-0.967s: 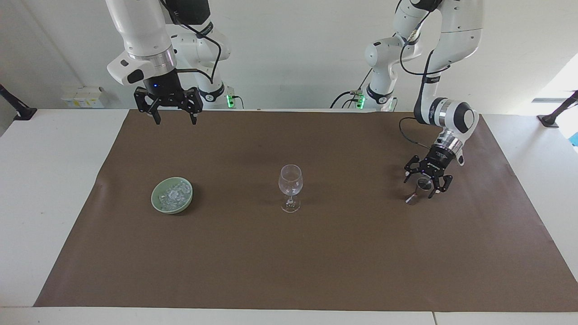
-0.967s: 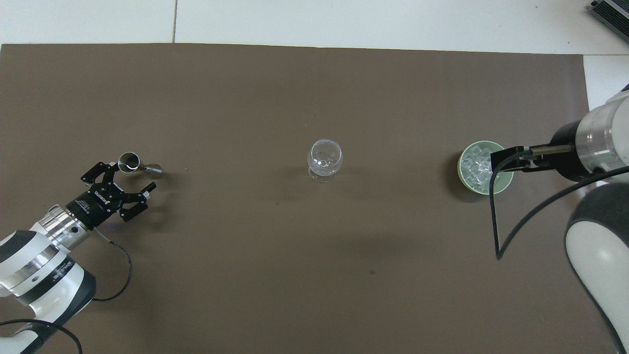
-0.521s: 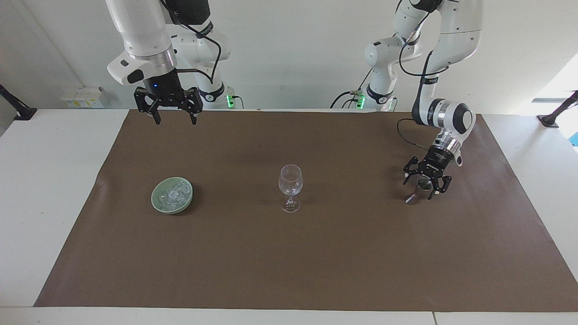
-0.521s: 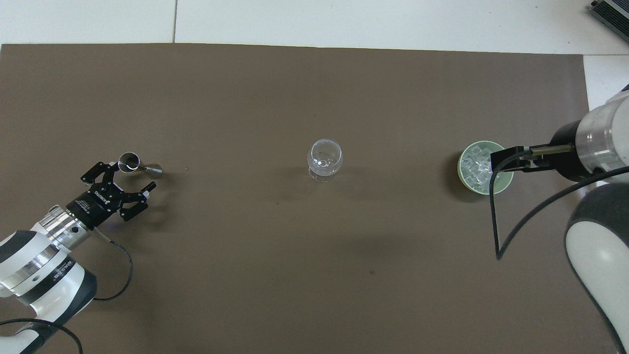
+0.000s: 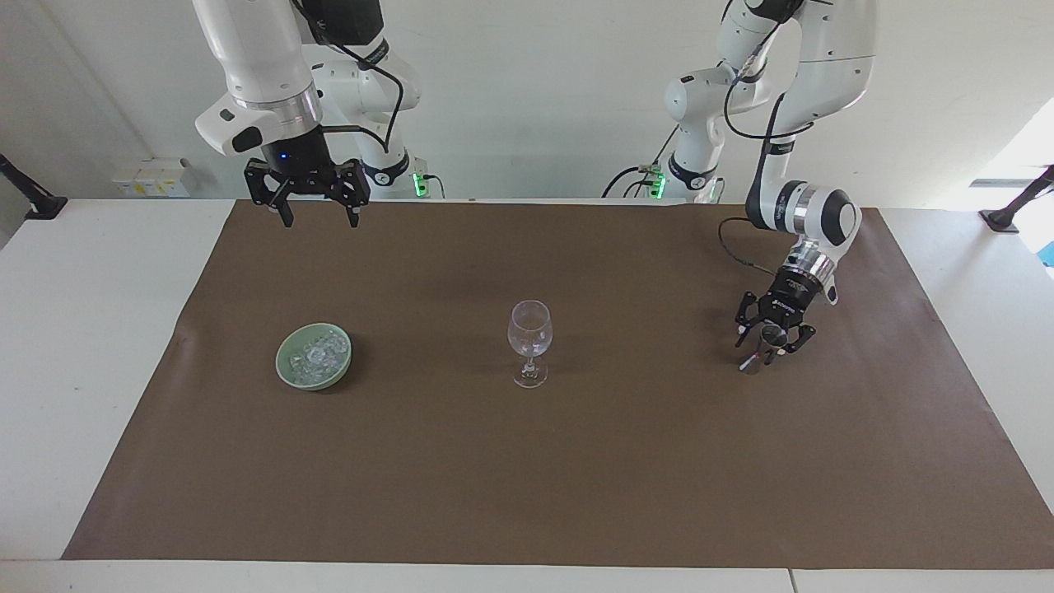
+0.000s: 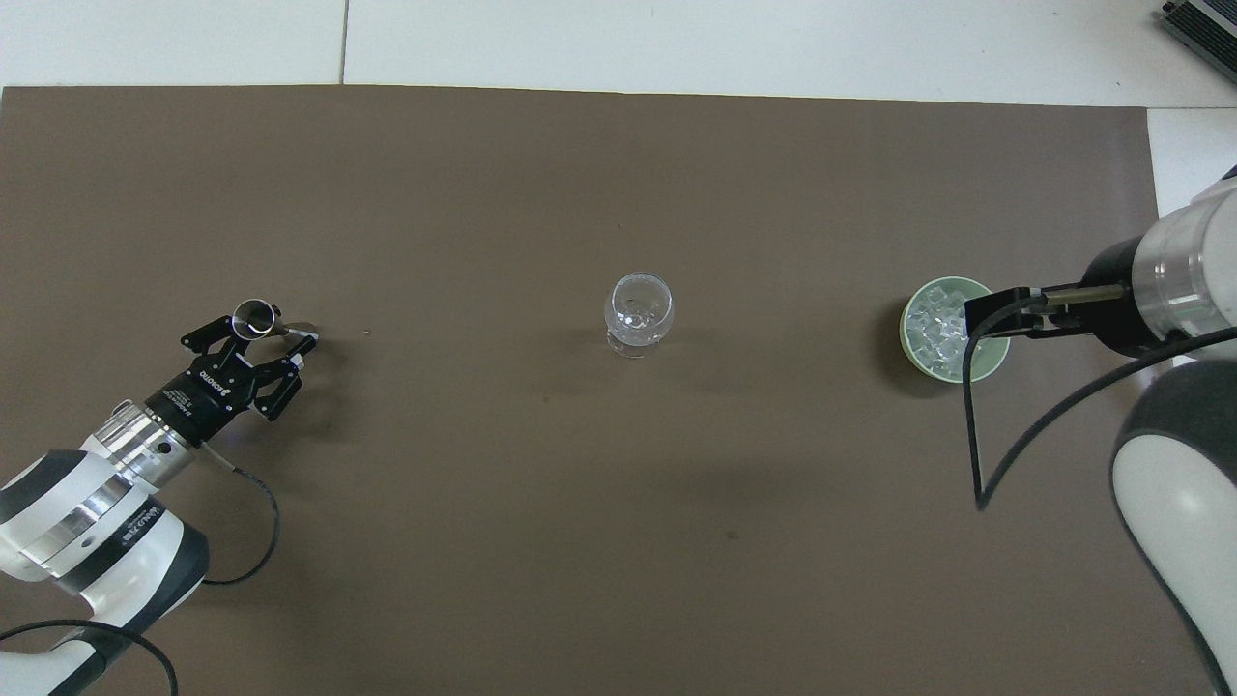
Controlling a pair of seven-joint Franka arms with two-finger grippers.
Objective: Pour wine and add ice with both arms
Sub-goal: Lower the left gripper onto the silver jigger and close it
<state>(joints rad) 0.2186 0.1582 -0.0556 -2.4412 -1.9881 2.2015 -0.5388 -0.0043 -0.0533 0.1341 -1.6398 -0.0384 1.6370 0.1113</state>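
Note:
A small steel jigger (image 5: pixel 767 336) (image 6: pixel 255 318) stands upright on the brown mat toward the left arm's end. My left gripper (image 5: pixel 770 344) (image 6: pixel 291 325) is down around it, open, with its fingers narrowed to either side. An empty-looking clear wine glass (image 5: pixel 529 329) (image 6: pixel 638 309) stands mid-mat. Ice (image 5: pixel 317 352) (image 6: pixel 939 327) fills a pale green bowl (image 5: pixel 284 366) (image 6: pixel 995 358) toward the right arm's end. My right gripper (image 5: pixel 317 216) waits open, high in the air. Wine is out of view; the jigger's inside looks empty.
The brown mat (image 5: pixel 527 478) (image 6: pixel 580 541) covers most of the white table (image 5: pixel 90 346). A black cable (image 6: pixel 969 435) hangs from the right arm and crosses the bowl in the overhead view.
The left gripper's fingers have drawn in from wide open to close around the jigger, and the hand has edged up to it. The right arm has not moved.

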